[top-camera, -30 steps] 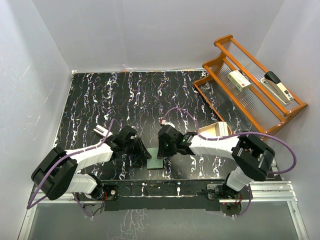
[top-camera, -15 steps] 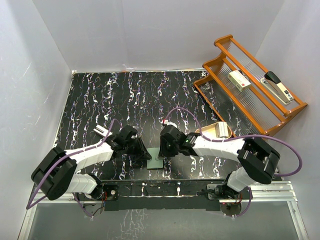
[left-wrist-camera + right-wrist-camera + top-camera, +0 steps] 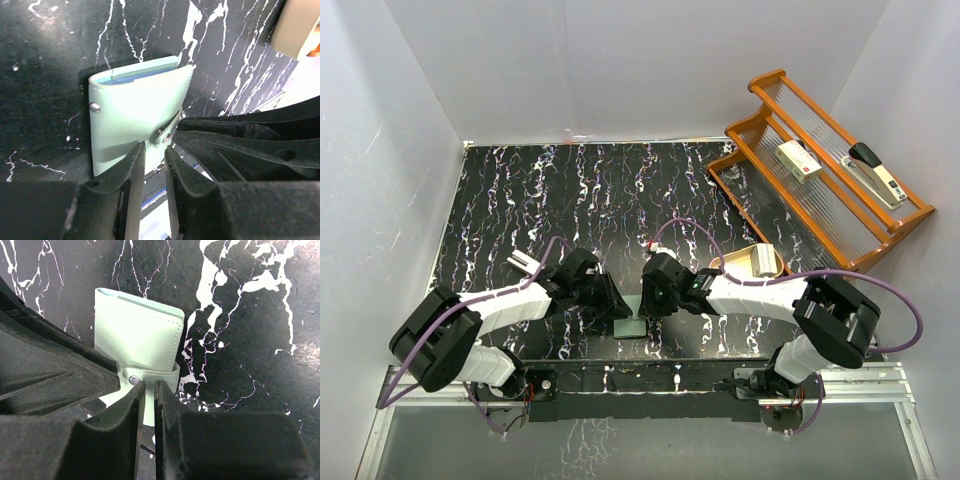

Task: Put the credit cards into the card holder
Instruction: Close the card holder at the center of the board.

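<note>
The card holder [image 3: 632,326] is a sage-green folded wallet lying by the table's front edge, between my two grippers. In the left wrist view the card holder [image 3: 131,112] shows pale blue credit cards [image 3: 134,75] as thin edges inside its far, open side. My left gripper [image 3: 617,312] [image 3: 155,151] hovers over the holder's middle, jaws a narrow gap apart with nothing pinched. My right gripper [image 3: 646,307] [image 3: 149,388] is shut on the snap tab [image 3: 150,374] of the card holder [image 3: 137,330]. Its dark fingers [image 3: 235,145] fill the left wrist view's right side.
A tan cream bowl-like object [image 3: 752,260] [image 3: 300,25] sits just behind the right arm. A wooden rack [image 3: 775,215] at the back right holds a white box [image 3: 798,161] and a stapler [image 3: 875,172]. The table's front edge runs just in front of the holder.
My left gripper has slid right, closer to the card holder, and its jaws have parted slightly. The right gripper has edged a little to the right and stays closed at the tab.
</note>
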Controlling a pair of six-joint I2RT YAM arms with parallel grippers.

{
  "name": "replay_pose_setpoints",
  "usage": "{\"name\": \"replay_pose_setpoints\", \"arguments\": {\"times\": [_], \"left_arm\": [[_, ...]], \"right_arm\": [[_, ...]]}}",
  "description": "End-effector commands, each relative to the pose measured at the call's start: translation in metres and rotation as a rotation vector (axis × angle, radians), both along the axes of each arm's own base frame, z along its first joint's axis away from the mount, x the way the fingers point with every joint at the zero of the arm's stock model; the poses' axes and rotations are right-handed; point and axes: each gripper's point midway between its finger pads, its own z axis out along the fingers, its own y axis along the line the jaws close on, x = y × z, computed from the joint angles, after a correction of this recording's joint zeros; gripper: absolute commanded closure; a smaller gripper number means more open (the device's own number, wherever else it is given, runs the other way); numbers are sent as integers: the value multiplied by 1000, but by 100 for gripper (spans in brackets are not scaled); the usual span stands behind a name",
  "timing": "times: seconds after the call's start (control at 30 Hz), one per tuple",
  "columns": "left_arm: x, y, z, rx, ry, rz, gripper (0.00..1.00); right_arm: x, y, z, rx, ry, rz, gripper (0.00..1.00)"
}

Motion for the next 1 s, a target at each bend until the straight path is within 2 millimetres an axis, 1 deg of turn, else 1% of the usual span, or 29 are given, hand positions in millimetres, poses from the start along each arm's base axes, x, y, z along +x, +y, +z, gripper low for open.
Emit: {"name": "replay_pose_setpoints", "arguments": {"times": [0.0, 0.1, 0.17, 0.27, 0.4, 0.63, 0.77, 0.97], "left_arm": [[-4, -8, 5, -53, -3, -34, 77], [-5, -7, 2, -42, -6, -40, 78], [-6, -5, -6, -25, 11, -44, 78], [-7, -5, -11, -18, 19, -46, 78], [-6, -7, -11, -28, 10, -54, 78], [-3, -11, -7, -46, -14, -57, 90], [-2, -13, -5, -51, -25, -66, 99], [4, -16, -3, -45, -44, -80, 100]], "right_arm": [[10, 10, 5, 44, -40, -14, 89], [10, 9, 2, 39, -41, -16, 90], [10, 9, 0, 36, -40, -18, 91], [10, 7, -1, 33, -40, -19, 91], [9, 7, -1, 32, -40, -20, 91], [9, 6, -1, 30, -40, -21, 91], [10, 5, 1, 30, -47, -22, 91], [15, 6, 14, 29, -75, -26, 91]]}}
